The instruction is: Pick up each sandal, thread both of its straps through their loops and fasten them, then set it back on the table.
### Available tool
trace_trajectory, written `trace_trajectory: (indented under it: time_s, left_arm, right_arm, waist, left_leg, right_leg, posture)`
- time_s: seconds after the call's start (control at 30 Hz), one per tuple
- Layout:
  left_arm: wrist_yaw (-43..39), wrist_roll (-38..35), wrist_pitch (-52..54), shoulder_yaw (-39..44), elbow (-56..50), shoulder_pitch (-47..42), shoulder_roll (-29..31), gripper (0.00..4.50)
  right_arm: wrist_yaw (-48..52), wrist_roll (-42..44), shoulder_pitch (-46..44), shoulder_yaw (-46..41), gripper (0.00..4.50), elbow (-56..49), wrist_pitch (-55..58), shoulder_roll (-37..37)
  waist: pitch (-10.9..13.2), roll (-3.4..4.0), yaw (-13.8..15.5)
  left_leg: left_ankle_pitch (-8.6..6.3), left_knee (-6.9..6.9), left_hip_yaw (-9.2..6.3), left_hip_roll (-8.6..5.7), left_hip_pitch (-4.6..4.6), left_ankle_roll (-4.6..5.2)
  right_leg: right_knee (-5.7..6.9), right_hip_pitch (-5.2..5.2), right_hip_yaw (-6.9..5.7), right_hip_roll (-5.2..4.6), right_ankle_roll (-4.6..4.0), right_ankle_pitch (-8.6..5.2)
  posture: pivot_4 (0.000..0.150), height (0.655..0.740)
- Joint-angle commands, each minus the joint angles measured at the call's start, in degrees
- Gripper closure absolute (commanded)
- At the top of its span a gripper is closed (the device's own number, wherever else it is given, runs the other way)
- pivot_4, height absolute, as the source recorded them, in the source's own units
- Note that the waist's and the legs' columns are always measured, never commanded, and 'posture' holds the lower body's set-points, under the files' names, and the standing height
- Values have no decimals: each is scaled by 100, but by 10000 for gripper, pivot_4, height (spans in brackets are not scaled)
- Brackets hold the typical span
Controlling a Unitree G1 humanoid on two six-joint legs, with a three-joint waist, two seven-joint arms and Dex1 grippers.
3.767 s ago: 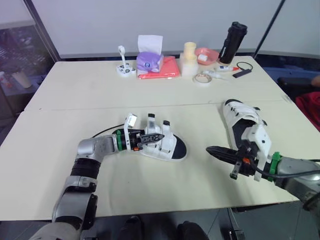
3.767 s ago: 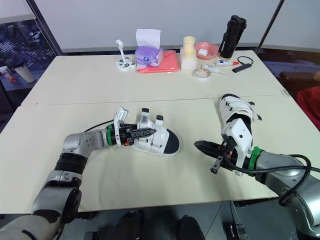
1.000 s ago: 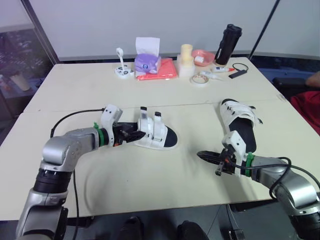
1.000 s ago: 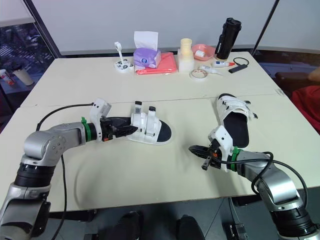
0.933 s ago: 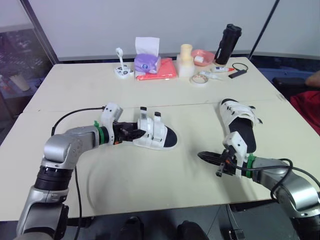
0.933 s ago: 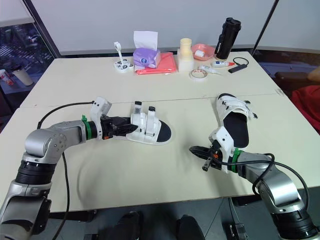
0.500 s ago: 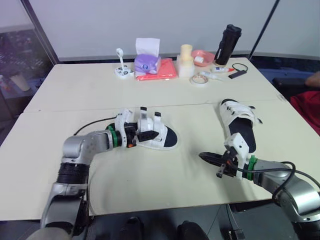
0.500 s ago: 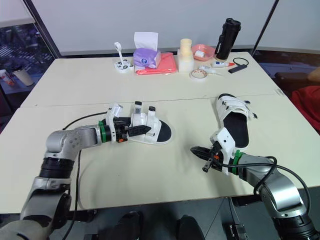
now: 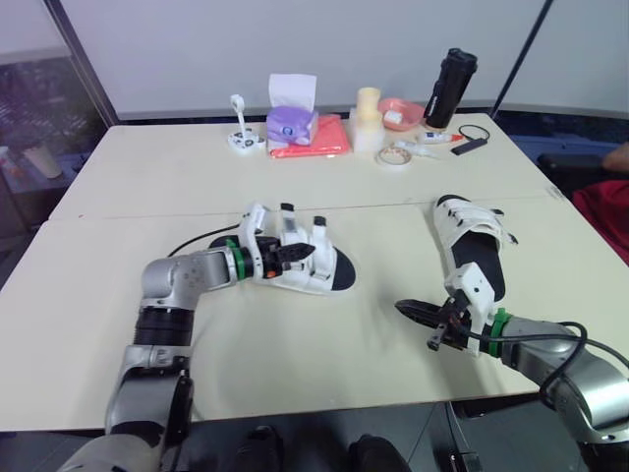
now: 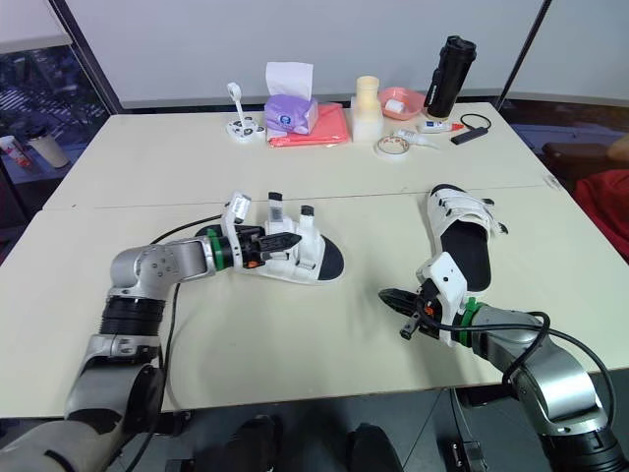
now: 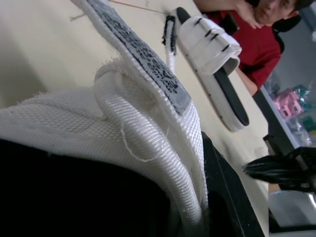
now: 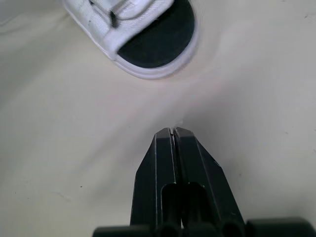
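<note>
The left gripper [image 9: 301, 254] has its fingers pinched narrow on a strap [image 11: 148, 84] of the loose sandal [image 9: 332, 272]. This sandal is white with a black sole. Its straps stick up, undone, right by those fingers. The right gripper [image 12: 173, 131] has its fingers pressed tight together, holding nothing. The loose sandal's toe lies ahead of their tips, not touching. The closed sandal [image 9: 474, 239] lies near the right gripper, its straps flat across. Far past all the fingers, a purple tissue box [image 9: 293, 122] has a white tissue poking out, and a pink bowl [image 9: 403, 111] holds something white.

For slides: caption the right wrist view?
Right gripper, fingers shut, over the table, pointing at a white sandal.
</note>
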Motion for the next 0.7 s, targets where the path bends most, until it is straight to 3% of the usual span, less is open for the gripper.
trace_trajectory:
  time_s: [0.03, 0.2, 0.33, 0.5, 0.7]
  left_arm:
    - [1175, 70, -1505, 794, 575, -852, -882, 44902]
    - [3229, 576, -4294, 1609, 2116, -1630, -2065, 44902]
    - [4071, 692, -5693, 1933, 3249, -1987, -2624, 44902]
    - [4679, 522, -6561, 2232, 4100, -2144, -2953, 44902]
    - [4921, 648, -6486, 1918, 3888, -1803, -3149, 17951]
  right_arm:
    - [-9, 69, -94, -96, 45000, -122, -11, 38]
    - [-52, 86, -122, -53, 45000, -219, 65, 80]
    - [-136, 75, -100, -103, 45000, -317, 105, 102]
    - [-196, 215, 21, -265, 45000, -566, 198, 87]
    - [-248, 428, 80, -417, 45000, -720, 162, 201]
  waist:
    - [2, -3, 61]
    - [1, -4, 46]
    - [1, -3, 52]
    - [1, -4, 59]
    - [0, -3, 53]
  left_leg:
    - [-1, 9, -1, 0, -6, 1]
    - [-21, 54, 3, -2, -22, 35]
    - [-24, 51, 8, -2, -21, 41]
    - [-24, 55, 7, -3, -25, 41]
    - [-24, 56, 6, -5, -21, 41]
  right_leg:
    - [1, -3, -1, 1, 0, 0]
    - [5, -1, -1, -3, 3, 1]
    - [4, -5, 1, -1, 4, 1]
    - [7, -7, 1, 0, 4, 1]
    - [11, -2, 1, 1, 4, 1]
  posture:
    - [1500, 7400]
    - [1500, 7400]
    - [1500, 7400]
    - [1500, 7400]
    - [1500, 7400]
